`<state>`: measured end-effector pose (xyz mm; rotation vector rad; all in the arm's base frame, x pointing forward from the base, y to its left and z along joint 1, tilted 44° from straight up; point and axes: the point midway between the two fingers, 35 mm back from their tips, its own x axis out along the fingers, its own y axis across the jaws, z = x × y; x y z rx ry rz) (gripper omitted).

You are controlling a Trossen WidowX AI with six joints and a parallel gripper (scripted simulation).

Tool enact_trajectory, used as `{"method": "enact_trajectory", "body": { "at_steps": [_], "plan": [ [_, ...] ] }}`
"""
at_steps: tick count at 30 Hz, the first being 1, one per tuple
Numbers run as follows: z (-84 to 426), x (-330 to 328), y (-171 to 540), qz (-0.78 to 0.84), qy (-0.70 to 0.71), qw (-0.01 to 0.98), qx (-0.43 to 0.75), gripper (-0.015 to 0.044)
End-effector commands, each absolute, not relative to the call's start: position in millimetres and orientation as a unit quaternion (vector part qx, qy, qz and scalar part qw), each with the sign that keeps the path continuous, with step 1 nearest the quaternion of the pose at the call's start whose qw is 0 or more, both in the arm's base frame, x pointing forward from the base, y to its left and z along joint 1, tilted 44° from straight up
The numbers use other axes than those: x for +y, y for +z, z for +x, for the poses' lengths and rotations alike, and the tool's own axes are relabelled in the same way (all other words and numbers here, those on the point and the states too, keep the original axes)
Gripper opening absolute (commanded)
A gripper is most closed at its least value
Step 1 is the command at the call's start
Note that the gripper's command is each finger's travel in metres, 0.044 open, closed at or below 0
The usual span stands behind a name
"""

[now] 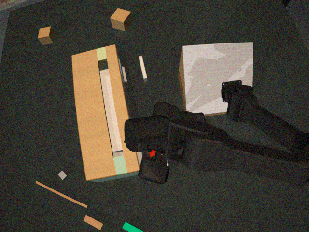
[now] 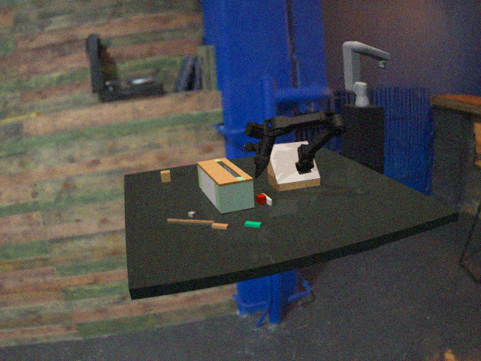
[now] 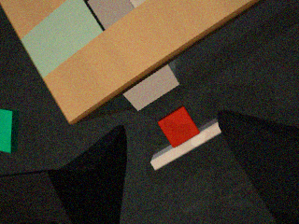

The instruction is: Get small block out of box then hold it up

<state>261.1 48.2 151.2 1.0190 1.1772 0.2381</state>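
Note:
The red block [image 1: 152, 153] [image 2: 261, 198] [image 3: 178, 127] sits on the table outside the box [image 1: 90, 112] [image 2: 237, 198] [image 3: 140, 51], near one end of its front. It is against or very close to a low white strip [image 2: 269, 200] [image 3: 187, 146]. A pale ledge [image 1: 140, 159] [image 3: 151, 88] juts from the box front, with a small gap to the block. My gripper [image 2: 258, 174] [image 3: 172, 124] is open and empty, above the block. In the wrist view the block shows between the fingertips; in the top view the arm partly hides it.
A white-topped sloped block [image 1: 217, 62] [image 2: 287, 163] stands beside the arm base. Another white strip [image 1: 142, 67] lies by the box's far end. Two wooden cubes [image 1: 120, 18] [image 1: 45, 35], a grey cube [image 1: 62, 175], a thin stick [image 1: 62, 194], an orange piece [image 1: 92, 222] and a green piece [image 1: 132, 227] lie around.

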Motion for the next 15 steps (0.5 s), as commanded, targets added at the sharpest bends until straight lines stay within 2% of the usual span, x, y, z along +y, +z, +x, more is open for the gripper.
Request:
{"method": "enact_trajectory", "body": {
  "at_steps": [1,15],
  "plan": [
    [258.6,54.4,133.6,0.102,0.317,0.835,0.438,0.0285],
    [257.4,69.1,128.0,-0.264,0.479,0.798,0.252,0.0285]
  ]
}}
